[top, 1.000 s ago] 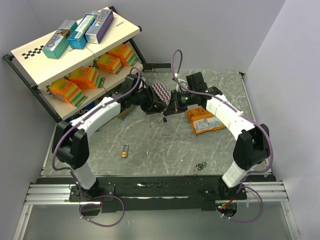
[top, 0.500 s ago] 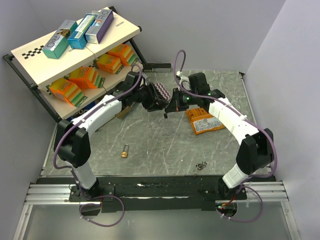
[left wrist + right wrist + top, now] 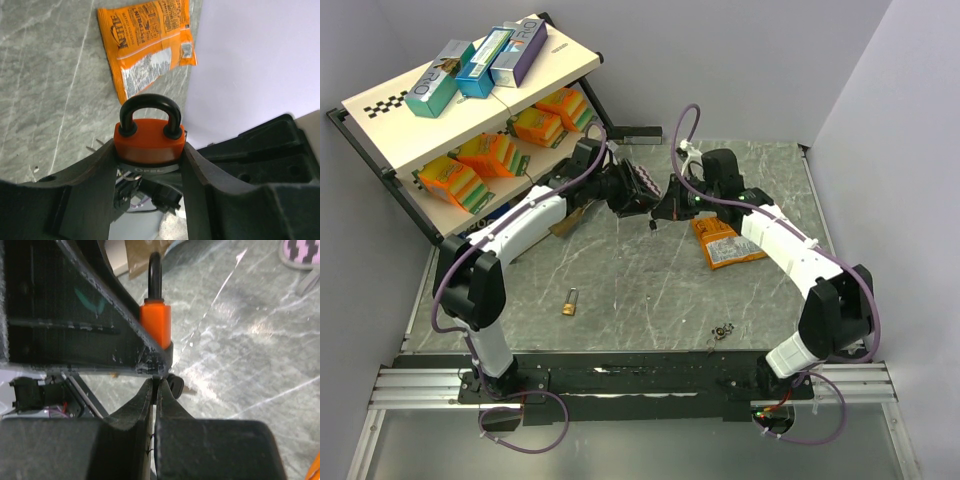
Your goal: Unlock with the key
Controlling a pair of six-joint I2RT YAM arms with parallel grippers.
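Two arms rise from the near edge of the marble-patterned table (image 3: 650, 290) and bend inward, so their wrists meet nose to nose in the air over its far middle. On the surface between the bases lie a small brass lock (image 3: 570, 301) and, to its right, a tiny metal bit (image 3: 723, 330) too small to identify. The left arm (image 3: 525, 225) reaches right, and the left gripper (image 3: 150, 165) stands about half open, its two fingers clamped on the flanks of the padlock (image 3: 149, 140). This is an orange body with a black shackle, closed and pointing away from the wrist, with a grey band at its base whose lettering is too cut off to read. The right arm (image 3: 780, 235) reaches left, and the right gripper (image 3: 155, 385) is pressed nearly flat together on the dark-headed key (image 3: 172, 385) right at the padlock's underside. Just beyond lies an orange crisp bag (image 3: 147, 45) printed "Kettle". Farther left stands a slanted shelf (image 3: 380, 100) bearing boxes and orange packs.
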